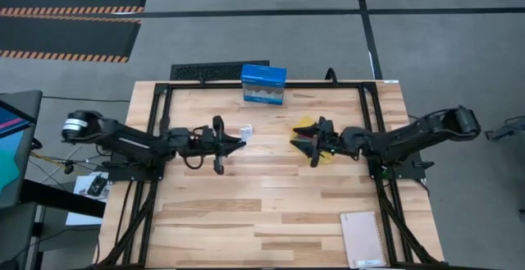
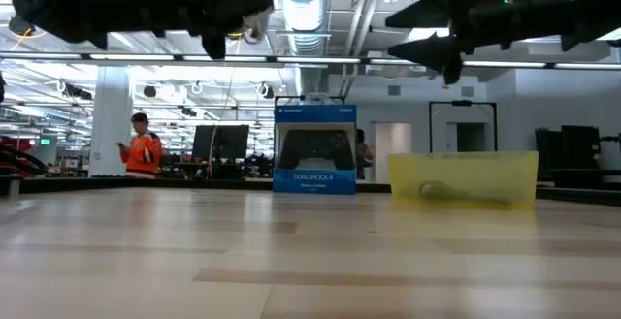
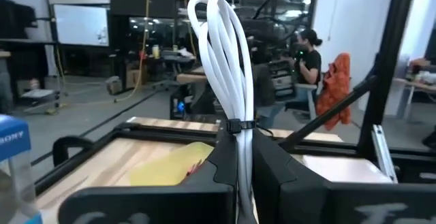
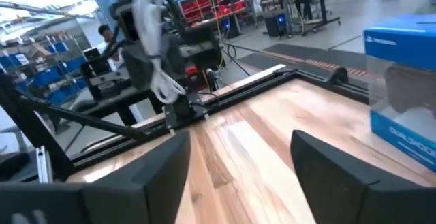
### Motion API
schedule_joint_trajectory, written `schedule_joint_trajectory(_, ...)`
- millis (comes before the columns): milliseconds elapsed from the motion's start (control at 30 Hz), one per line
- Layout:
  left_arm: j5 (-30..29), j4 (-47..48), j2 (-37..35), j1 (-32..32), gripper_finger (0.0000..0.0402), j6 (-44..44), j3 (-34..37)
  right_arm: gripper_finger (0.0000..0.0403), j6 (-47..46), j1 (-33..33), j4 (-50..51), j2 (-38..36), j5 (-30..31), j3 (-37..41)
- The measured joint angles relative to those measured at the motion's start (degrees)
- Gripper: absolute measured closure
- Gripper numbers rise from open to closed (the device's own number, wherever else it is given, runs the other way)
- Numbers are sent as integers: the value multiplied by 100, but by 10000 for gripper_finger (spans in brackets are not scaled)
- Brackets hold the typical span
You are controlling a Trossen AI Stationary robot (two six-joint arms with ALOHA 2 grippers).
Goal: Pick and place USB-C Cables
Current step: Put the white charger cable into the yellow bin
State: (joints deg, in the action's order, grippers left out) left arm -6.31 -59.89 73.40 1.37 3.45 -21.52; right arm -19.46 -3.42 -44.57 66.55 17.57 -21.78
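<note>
My left gripper (image 3: pixel 244 166) hovers above the table left of centre (image 1: pixel 239 141) and is shut on the white USB-C cable (image 3: pixel 221 54), a bundle bound by a black tie (image 3: pixel 235 125). The right wrist view also shows that cable (image 4: pixel 147 20). My right gripper (image 1: pixel 305 143) is open and holds nothing; it hangs over the yellow tray (image 1: pixel 326 157). The tray (image 2: pixel 464 178) rests flat on the table. Something red (image 3: pixel 195 167) lies in the tray (image 3: pixel 163 166). A dark cable shows through the tray's wall. My left gripper pinches the white cable between its two fingers at the bundle's end below the tie (image 3: pixel 244 149). The fingers point level toward the table's right. The loops (image 3: pixel 211 20) stick out past the fingertips, and the cable is lifted clear of the table.
A blue box (image 1: pixel 263 84) stands at the far edge, between the arms (image 2: pixel 313 149). A pale notebook (image 1: pixel 362 239) lies at the near right corner. A black frame (image 1: pixel 164 89) runs around the table. People show in the room behind.
</note>
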Motion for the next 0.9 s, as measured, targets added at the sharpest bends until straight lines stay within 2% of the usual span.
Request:
schedule_joint_trajectory(200,307,-1077,1018,-218,401,246,-17,106,280,-9,-127,654,-10,-478)
schedule_joint_trajectory(433,437,-1795,1737,-385,401,500,-49,106,479,61,-133,1313,-47,-1088)
schedule_joint_trajectory(633,586,-1780,2035,-385,401,526,-310,106,483,210,-130,1867,-440,-1595)
schedule_joint_trajectory(900,611,-1633,2050,-385,401,393,-459,106,497,364,-110,2389,-934,-2158)
